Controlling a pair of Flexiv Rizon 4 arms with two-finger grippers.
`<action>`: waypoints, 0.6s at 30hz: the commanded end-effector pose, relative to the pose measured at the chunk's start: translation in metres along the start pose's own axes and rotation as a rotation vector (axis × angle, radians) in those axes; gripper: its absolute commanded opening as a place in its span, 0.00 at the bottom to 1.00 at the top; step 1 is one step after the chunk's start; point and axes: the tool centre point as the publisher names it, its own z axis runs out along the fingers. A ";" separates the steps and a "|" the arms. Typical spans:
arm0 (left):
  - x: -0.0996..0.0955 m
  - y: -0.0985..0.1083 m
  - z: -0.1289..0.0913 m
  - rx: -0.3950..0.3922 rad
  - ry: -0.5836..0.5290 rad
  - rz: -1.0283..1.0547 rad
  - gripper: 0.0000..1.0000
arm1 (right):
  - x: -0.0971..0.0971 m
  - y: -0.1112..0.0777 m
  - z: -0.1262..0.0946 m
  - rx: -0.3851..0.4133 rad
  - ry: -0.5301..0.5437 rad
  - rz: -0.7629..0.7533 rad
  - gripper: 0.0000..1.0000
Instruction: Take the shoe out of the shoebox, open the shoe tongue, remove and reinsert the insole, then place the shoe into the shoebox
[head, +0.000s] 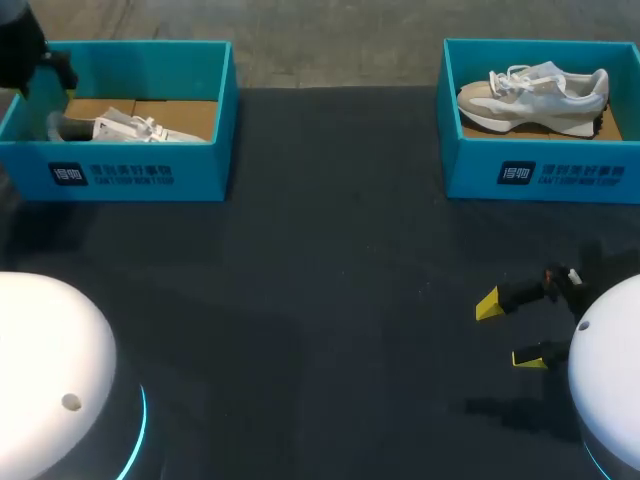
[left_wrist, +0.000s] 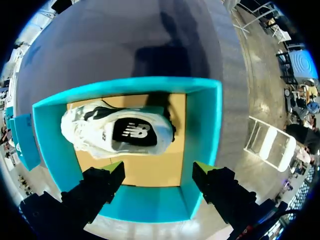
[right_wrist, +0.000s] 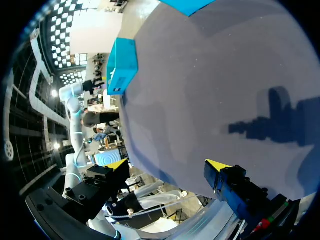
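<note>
— Teal shoebox (left_wrist: 201, 130); where?
— Under the left gripper (left_wrist: 159, 169), fingers spread, empty; white shoe (left_wrist: 92, 131) inside, logo on its black insole (left_wrist: 125, 142); right gripper (right_wrist: 167, 164) released above the table (head: 320, 300).

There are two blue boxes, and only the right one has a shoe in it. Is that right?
Not quite. There are two blue boxes, and both have a shoe in them: the left box holds a white shoe too, like the right box. The head view shows it.
</note>
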 end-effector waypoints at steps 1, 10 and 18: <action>-0.003 -0.011 -0.032 0.001 0.025 -0.008 1.00 | 0.000 -0.001 0.000 -0.002 -0.003 0.001 1.00; -0.008 -0.030 -0.064 -0.029 0.000 -0.031 1.00 | 0.000 -0.001 0.000 -0.002 -0.003 0.001 1.00; -0.010 -0.047 -0.078 -0.017 0.002 -0.042 1.00 | 0.000 -0.001 0.000 -0.002 -0.003 0.001 1.00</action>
